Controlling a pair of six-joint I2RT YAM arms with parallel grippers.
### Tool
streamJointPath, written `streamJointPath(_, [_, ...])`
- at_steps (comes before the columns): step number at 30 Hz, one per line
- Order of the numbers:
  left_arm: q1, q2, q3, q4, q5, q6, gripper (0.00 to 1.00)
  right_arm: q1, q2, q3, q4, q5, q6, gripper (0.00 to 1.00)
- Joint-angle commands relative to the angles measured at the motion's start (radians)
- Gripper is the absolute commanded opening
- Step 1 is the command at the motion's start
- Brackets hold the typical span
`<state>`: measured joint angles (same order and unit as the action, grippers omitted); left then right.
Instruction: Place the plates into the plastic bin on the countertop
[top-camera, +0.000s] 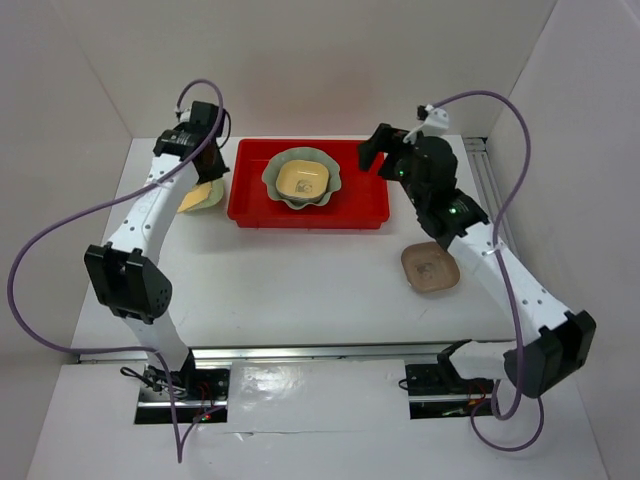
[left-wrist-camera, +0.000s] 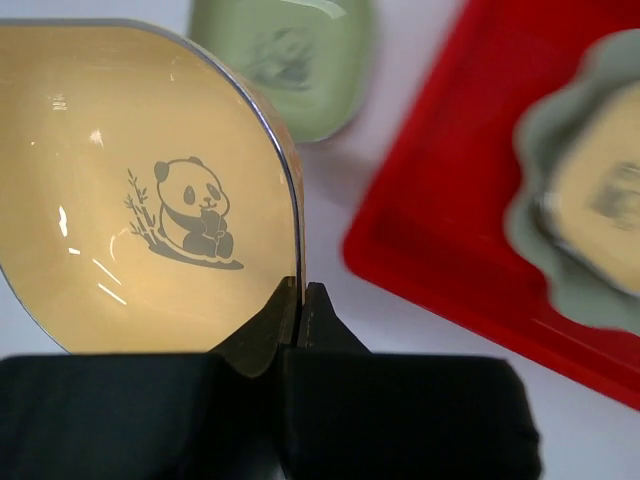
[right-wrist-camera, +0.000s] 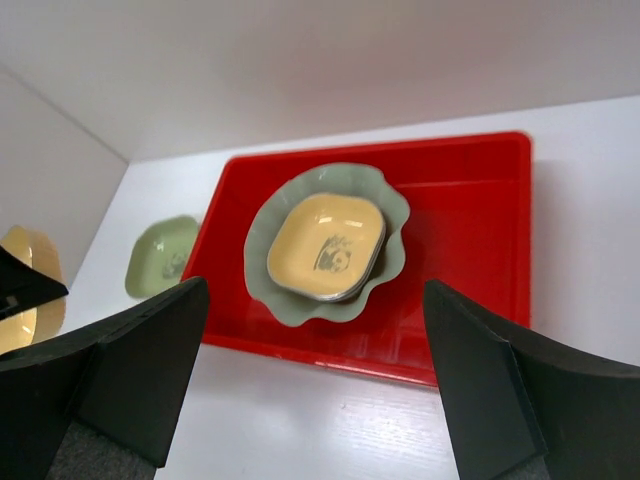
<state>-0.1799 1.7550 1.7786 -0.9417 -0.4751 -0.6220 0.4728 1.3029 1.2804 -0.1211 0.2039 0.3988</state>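
My left gripper (left-wrist-camera: 300, 300) is shut on the rim of a yellow panda plate (left-wrist-camera: 140, 190), holding it tilted just left of the red plastic bin (left-wrist-camera: 470, 240). The top view shows this plate (top-camera: 200, 197) beside that gripper (top-camera: 207, 180). In the bin (top-camera: 360, 200) lies the pale green scalloped plate (top-camera: 272, 178) with another yellow plate (top-camera: 304, 180) nested in it. A small green plate (left-wrist-camera: 280, 60) rests on the white countertop (top-camera: 300, 290) left of the bin. A pinkish-tan plate (top-camera: 430, 268) lies near my right arm. My right gripper (right-wrist-camera: 315, 380) hangs open and empty over the bin's right end.
White panels wall the countertop at the back and both sides. Purple cables loop off each arm. A metal rail (top-camera: 490, 190) runs along the right edge. The right end of the bin (right-wrist-camera: 470, 250) holds nothing.
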Motion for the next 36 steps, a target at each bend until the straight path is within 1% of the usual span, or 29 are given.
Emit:
streamJointPath(1, [-0.071,0.033,0.14,-0.037,0.14,0.094,0.0,-0.023,-0.105,-0.009,-0.041,0.095,-0.002,0.94])
streamJointPath(2, [-0.117,0.05,0.169,-0.019,0.173,0.116,0.0,-0.032,-0.137,0.0,-0.066,0.106,-0.002,0.94])
streamJointPath(3, [-0.136,0.07,0.233,0.016,0.243,0.154,0.0,-0.033,-0.155,0.0,-0.066,0.12,-0.002,0.94])
streamJointPath(4, [-0.168,0.116,0.264,0.03,0.272,0.168,0.0,-0.042,-0.197,0.0,-0.08,0.13,-0.002,0.94])
streamJointPath(5, [-0.179,0.141,0.327,0.041,0.295,0.168,0.0,-0.042,-0.22,0.0,-0.093,0.158,0.009,0.94])
streamJointPath(6, [-0.19,0.164,0.355,0.058,0.352,0.191,0.0,-0.042,-0.246,-0.01,-0.094,0.176,0.009,0.94])
streamJointPath(9, [-0.239,0.247,0.43,0.136,0.429,0.232,0.0,-0.033,-0.364,-0.048,-0.08,0.245,0.02,0.94])
streamJointPath(10, [-0.253,0.261,0.43,0.165,0.446,0.243,0.0,-0.033,-0.393,-0.076,-0.071,0.255,0.02,0.94])
streamJointPath(11, [-0.282,0.27,0.43,0.235,0.458,0.255,0.0,-0.033,-0.445,-0.093,-0.051,0.255,0.032,0.94])
streamJointPath(14, [-0.328,0.331,0.421,0.319,0.448,0.3,0.0,-0.033,-0.478,-0.104,-0.069,0.255,0.032,0.94])
streamJointPath(17, [-0.337,0.391,0.432,0.382,0.432,0.327,0.0,-0.033,-0.478,-0.081,-0.118,0.264,0.021,0.95])
streamJointPath(20, [-0.337,0.442,0.463,0.405,0.423,0.373,0.0,-0.033,-0.469,-0.081,-0.127,0.264,0.011,0.95])
streamJointPath(24, [-0.337,0.506,0.557,0.405,0.414,0.422,0.0,-0.033,-0.459,-0.081,-0.127,0.241,0.002,0.95])
streamJointPath(29, [-0.328,0.546,0.578,0.417,0.385,0.475,0.0,-0.023,-0.459,-0.081,-0.127,0.232,0.002,0.95])
streamJointPath(36, [-0.308,0.589,0.598,0.417,0.394,0.433,0.0,-0.023,-0.449,-0.09,-0.118,0.221,0.002,0.95])
